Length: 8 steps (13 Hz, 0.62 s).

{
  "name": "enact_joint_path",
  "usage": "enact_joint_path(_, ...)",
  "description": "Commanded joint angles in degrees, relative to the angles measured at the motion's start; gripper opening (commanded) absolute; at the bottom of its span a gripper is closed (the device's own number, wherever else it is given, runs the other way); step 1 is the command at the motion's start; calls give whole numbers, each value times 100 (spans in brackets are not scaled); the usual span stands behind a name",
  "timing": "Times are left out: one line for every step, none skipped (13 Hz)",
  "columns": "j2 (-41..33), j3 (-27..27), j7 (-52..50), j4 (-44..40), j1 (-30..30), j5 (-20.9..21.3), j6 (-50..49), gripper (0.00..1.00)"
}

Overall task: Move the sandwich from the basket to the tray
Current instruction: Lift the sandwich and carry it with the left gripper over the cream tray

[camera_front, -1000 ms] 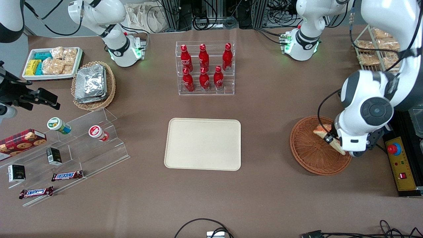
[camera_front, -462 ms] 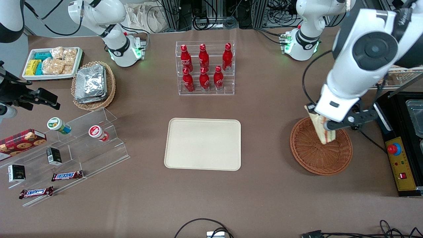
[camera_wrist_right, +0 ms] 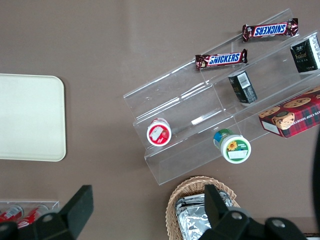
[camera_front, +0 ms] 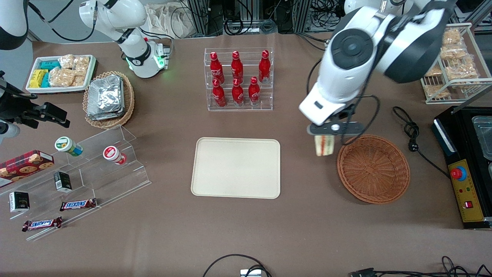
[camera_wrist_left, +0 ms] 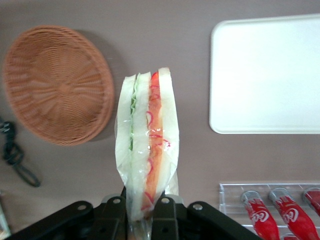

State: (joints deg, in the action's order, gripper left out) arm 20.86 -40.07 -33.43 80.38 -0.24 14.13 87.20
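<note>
The sandwich (camera_front: 324,145), a plastic-wrapped wedge of white bread with orange-red and green layers (camera_wrist_left: 147,145), hangs in the air between the basket and the tray. My gripper (camera_front: 326,132) is shut on its narrow end, one finger (camera_wrist_left: 165,212) pressed against each side. The round reddish-brown wicker basket (camera_front: 373,168) lies empty on the table beside the sandwich, toward the working arm's end (camera_wrist_left: 55,85). The cream-beige tray (camera_front: 236,167) lies flat and bare near the table's middle (camera_wrist_left: 265,75).
A clear rack of red bottles (camera_front: 238,79) stands farther from the front camera than the tray. A black cable with plug (camera_front: 409,129) lies beside the basket. A wire rack of snack packets (camera_front: 453,63) and a control box (camera_front: 467,192) sit at the working arm's end.
The gripper has lifted the sandwich out of the basket and carried it sideways toward the tray; the basket is now empty.
</note>
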Motion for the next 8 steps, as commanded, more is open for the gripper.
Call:
enact_joint_path(768, 7, -154, -198, -405, 151, 663, 0)
enact_joint_path(1040, 8, -320, -198, -511, 351, 1040, 0)
enact_joint_path(1313, 8, -557, -198, -660, 588, 1331, 0)
enact_joint_path(1611, 16, -768, -198, -810, 904, 1552, 0)
enact_joint_path(1910, 17, -927, -198, -907, 1212, 1771, 0)
enact_joint_path(2148, 17, -1024, -198, -951, 1450, 1991, 0)
enact_joint_path(2385, 17, -1060, -198, -969, 1557, 2202, 0)
enact_joint_path(2509, 17, -1052, -198, -969, 1558, 2431, 0)
